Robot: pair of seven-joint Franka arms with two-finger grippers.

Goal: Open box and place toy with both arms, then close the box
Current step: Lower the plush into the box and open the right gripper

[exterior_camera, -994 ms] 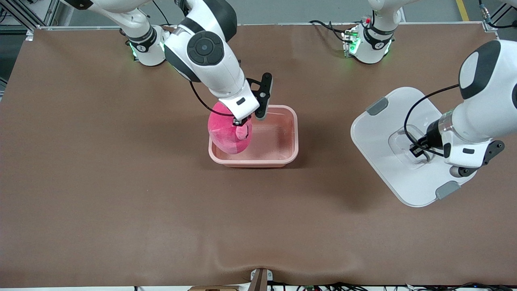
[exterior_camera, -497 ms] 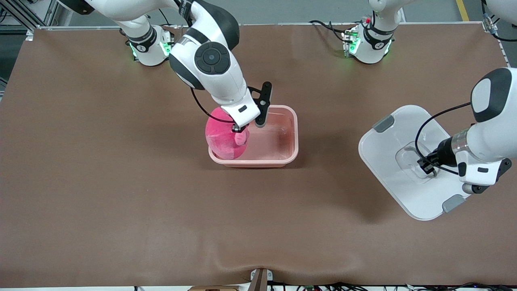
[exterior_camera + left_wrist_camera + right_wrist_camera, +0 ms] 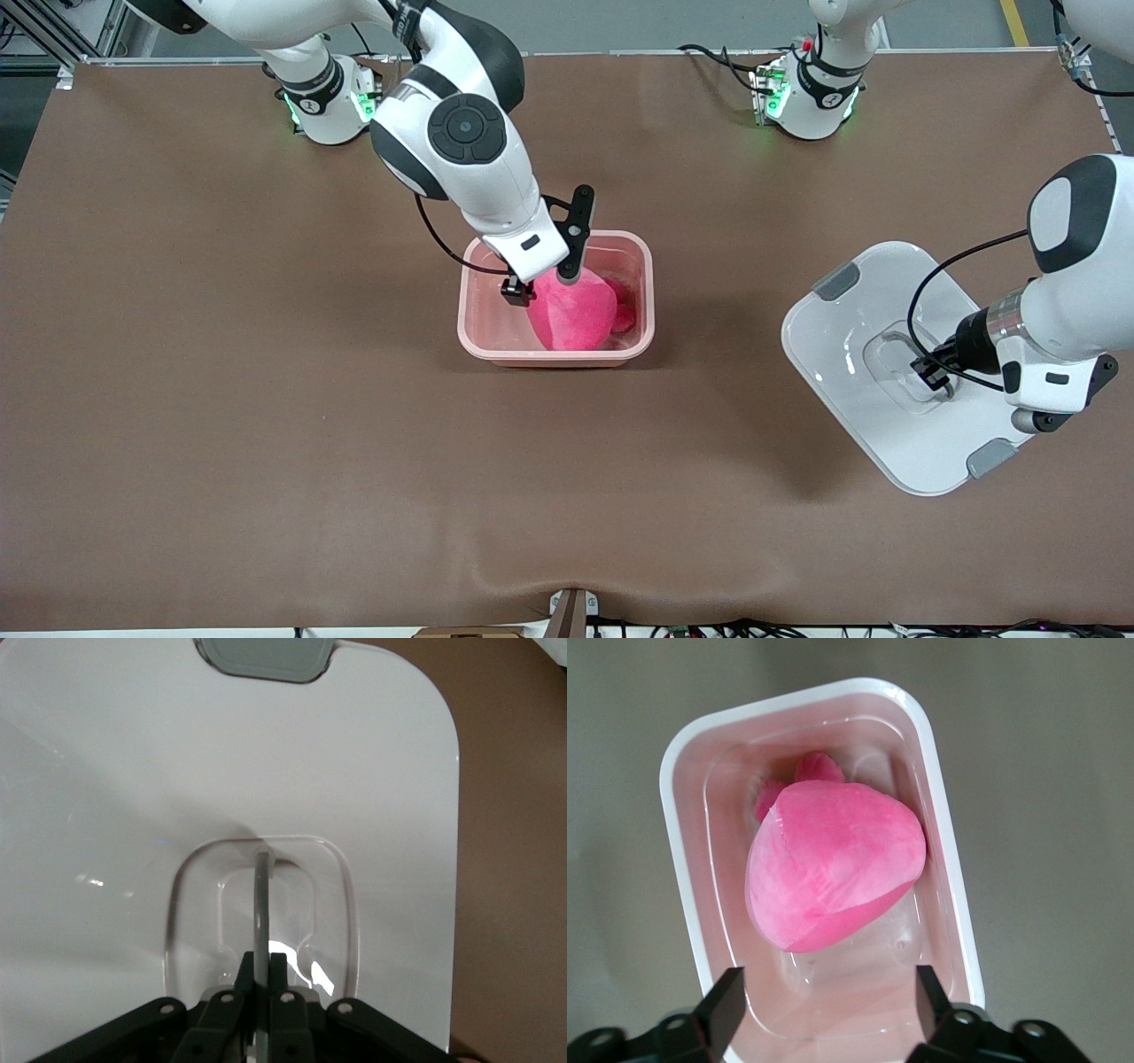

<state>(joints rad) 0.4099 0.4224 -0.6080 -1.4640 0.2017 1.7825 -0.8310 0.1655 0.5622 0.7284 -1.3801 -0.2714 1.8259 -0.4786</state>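
Note:
The pink tub of the box (image 3: 556,358) stands open at the table's middle. The pink plush toy (image 3: 574,312) lies inside it, toward the left arm's end, feet against the wall. My right gripper (image 3: 540,283) hangs open and empty just above the tub; in the right wrist view its fingers (image 3: 828,979) spread wide over the tub's rim (image 3: 948,859), clear of the toy (image 3: 833,868). My left gripper (image 3: 930,372) is shut on the handle strip (image 3: 262,904) of the white lid (image 3: 873,354) and holds it tilted above the table. The left wrist view shows the closed gripper (image 3: 263,961).
The lid's grey clips (image 3: 835,280) (image 3: 990,458) sit at its two ends, one showing in the left wrist view (image 3: 266,656). Brown table mat (image 3: 266,399) surrounds the tub. The arm bases stand along the table's edge farthest from the front camera.
The toy left my right gripper and dropped from the tub's rim into the tub; that gripper opened. My left gripper shifted the lid slightly, still holding it.

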